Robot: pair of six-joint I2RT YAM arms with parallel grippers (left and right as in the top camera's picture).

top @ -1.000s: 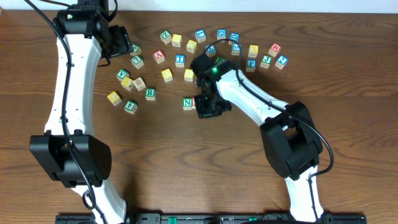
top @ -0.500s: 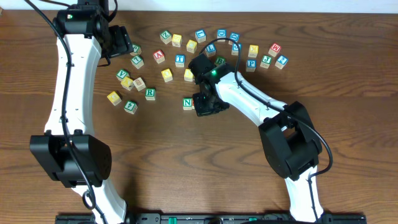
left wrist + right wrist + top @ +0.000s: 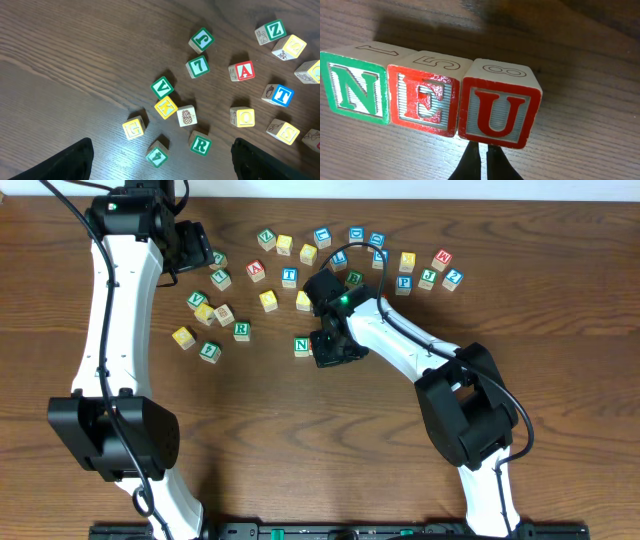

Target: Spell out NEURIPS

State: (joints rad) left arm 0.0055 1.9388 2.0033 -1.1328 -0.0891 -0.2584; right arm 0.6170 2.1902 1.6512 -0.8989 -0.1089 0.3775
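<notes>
Overhead: green N [image 3: 302, 346] at the middle of the desk [image 3: 300, 450], right gripper [image 3: 331, 352] just beside it, hiding the row's end; green R [image 3: 241, 330] off toward the left edge, nearer the left gripper [image 3: 196, 248]. Left wrist: R just ahead, jaws wide apart, empty. Right wrist: N, E [image 3: 422, 100], U [image 3: 497, 107] touching in line; jaws together, empty, below U.

Even bright lighting, soft shadows, sharp focus, no glare

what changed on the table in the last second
The right hand, shut, edged slightly left toward the N cube, uncovering more of a green cube further back. Nothing was gripped or let go. The left hand, open, and the loose cubes stayed put.
</notes>
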